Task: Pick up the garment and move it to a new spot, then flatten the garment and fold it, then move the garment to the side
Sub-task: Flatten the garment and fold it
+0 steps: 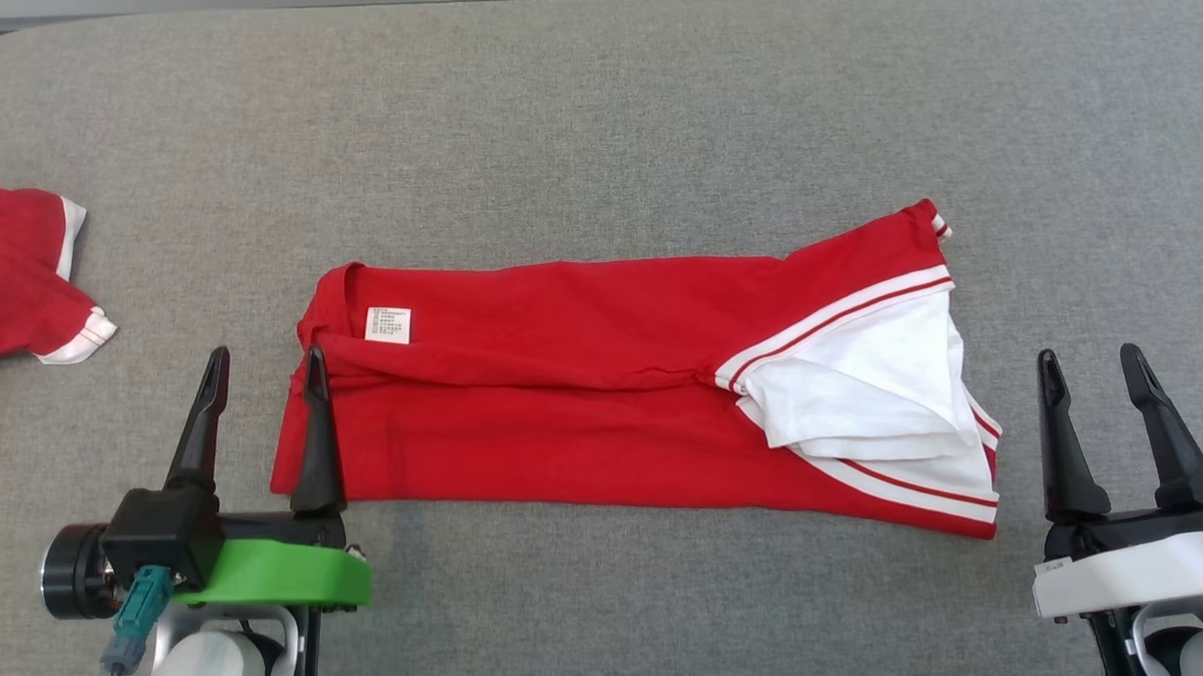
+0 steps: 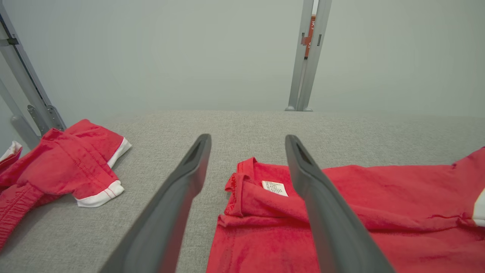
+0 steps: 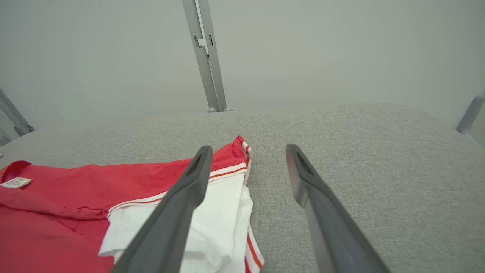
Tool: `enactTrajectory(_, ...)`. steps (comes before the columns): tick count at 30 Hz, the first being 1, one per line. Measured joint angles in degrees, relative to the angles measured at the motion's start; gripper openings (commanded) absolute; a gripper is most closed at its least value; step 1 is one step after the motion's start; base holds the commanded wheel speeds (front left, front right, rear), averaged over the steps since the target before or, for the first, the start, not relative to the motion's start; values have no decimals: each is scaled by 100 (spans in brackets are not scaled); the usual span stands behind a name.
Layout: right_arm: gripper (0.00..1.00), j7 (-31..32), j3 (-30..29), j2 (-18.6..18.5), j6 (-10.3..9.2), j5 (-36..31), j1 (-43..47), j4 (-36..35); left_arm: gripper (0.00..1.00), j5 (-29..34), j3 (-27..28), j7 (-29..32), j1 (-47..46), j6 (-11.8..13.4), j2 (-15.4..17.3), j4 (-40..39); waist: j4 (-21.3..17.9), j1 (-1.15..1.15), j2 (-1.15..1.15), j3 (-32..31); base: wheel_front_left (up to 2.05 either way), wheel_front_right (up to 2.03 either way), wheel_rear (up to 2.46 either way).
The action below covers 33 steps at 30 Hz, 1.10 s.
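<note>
The garment point(image 1: 600, 388) is a red shirt with white panels and red-and-white trim, lying folded lengthwise across the middle of the grey surface, its white label point(image 1: 388, 325) near the left end. My left gripper point(image 1: 262, 362) stands open at the shirt's left edge, one finger over the red cloth point(image 2: 265, 212) and one over the bare surface. My right gripper point(image 1: 1096, 363) is open just right of the shirt's white end point(image 3: 212, 220), holding nothing.
A second red garment with white cuffs point(image 1: 23, 278) lies at the far left edge of the grey padded surface point(image 1: 610, 108). Metal frame posts point(image 2: 307, 57) rise behind the surface's far edge.
</note>
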Motion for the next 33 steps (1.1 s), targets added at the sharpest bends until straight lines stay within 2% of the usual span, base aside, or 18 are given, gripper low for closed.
enactTrajectory(7, 100, 255, 30, -185, 0, -29, -284, 354, 100, 191, 20, -1, -439, -171, -204, -109, 130, 0, 0, 376, 0, 0, 0)
enactTrajectory(15, 100, 304, 441, -276, 0, 176, -869, 1650, 100, 430, 113, -1, -792, -439, -560, -36, 434, 0, 0, 829, 0, 0, 0)
enactTrajectory(18, 100, 289, 526, -282, -1, 280, -1050, 1905, 100, 509, 203, -1, -814, -524, -644, -29, 556, 0, 0, 912, 0, 0, 0)
enactTrajectory(19, 94, 298, 579, -288, -8, 343, -1078, 1942, 100, 526, 243, -1, -814, -550, -675, -22, 590, 0, 0, 930, 0, 0, 0)
enactTrajectory(20, 43, 312, 636, -314, -9, 408, -1090, 1967, 100, 553, 275, -1, -814, -575, -702, -18, 616, 0, 0, 941, 0, 0, 0)
enactTrajectory(21, 7, 344, 670, -344, -9, 460, -1096, 1973, 100, 569, 298, -1, -813, -582, -722, -18, 628, 0, 0, 942, 0, 0, 0)
enactTrajectory(22, 0, 355, 710, -374, -9, 533, -1099, 1975, 100, 594, 327, -1, -809, -616, -738, -16, 630, 0, 0, 933, 0, 0, 0)
enactTrajectory(29, 0, 446, 925, -648, 4, 844, -957, 1785, 100, 746, 534, -1, -716, -726, -808, 5, 482, 0, 0, 791, 0, 0, 0)
enactTrajectory(33, 0, 428, 532, -990, 3, 964, -777, 1715, 100, 801, 649, -1, -632, -749, -827, 19, 361, 0, 0, 679, 0, 0, 0)
